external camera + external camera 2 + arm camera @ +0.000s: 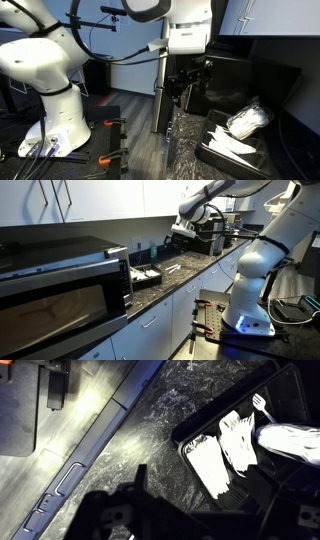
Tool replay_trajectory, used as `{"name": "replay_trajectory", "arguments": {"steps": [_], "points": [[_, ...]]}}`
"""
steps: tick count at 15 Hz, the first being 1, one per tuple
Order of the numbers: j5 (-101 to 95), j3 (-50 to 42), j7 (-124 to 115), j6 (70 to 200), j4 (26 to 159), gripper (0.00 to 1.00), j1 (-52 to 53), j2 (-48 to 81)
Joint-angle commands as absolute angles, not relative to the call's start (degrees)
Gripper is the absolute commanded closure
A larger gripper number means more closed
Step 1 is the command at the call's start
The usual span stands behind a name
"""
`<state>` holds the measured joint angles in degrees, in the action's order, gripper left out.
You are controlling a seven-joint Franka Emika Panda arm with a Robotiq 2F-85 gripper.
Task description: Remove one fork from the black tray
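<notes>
The black tray (185, 438) lies on the dark speckled counter and also shows in both exterior views (214, 152) (146, 277). It holds stacks of white plastic cutlery (212, 463). A white fork (258, 402) lies at the tray's far end, and a clear bag of cutlery (292, 440) rests across it. My gripper (205, 478) hangs above the counter beside the tray, apart from the cutlery. It looks open and empty, its fingers dark silhouettes. It also shows in both exterior views (188, 82) (184, 237).
A large silver-fronted microwave (60, 285) stands on the counter beside the tray. A white utensil-like piece (172, 270) lies on the counter (130, 430) past the tray. The counter edge and a drawer front (60, 490) show below. The robot base (55, 130) stands on a black mounting plate.
</notes>
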<state>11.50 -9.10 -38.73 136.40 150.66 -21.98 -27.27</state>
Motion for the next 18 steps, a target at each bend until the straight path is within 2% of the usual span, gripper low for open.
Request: {"name": "replay_trajectory", "arguments": {"steps": [1,3,6,7,8,13,14,16,18], "points": [[12.9,-11.3,-35.1,139.1,146.0,0.0,-20.9,-18.6],[14.6,-12.3,-32.6,139.2,143.3,0.07,-19.7,-14.0],[17.2,-13.2,-29.3,137.6,138.9,0.24,-18.1,-7.7],[17.6,-13.3,-28.2,137.2,137.5,0.19,-17.8,-5.8],[18.0,-13.1,-28.0,137.1,136.1,0.19,-17.4,-3.9],[20.5,-12.9,-26.7,138.5,129.7,0.07,-15.5,4.8],[21.3,-12.7,-26.9,138.5,128.5,0.0,-15.2,6.1],[19.6,-13.2,-28.4,138.7,130.6,0.04,-15.0,4.5],[19.9,-13.2,-28.3,138.6,129.0,0.02,-14.8,6.3]]}}
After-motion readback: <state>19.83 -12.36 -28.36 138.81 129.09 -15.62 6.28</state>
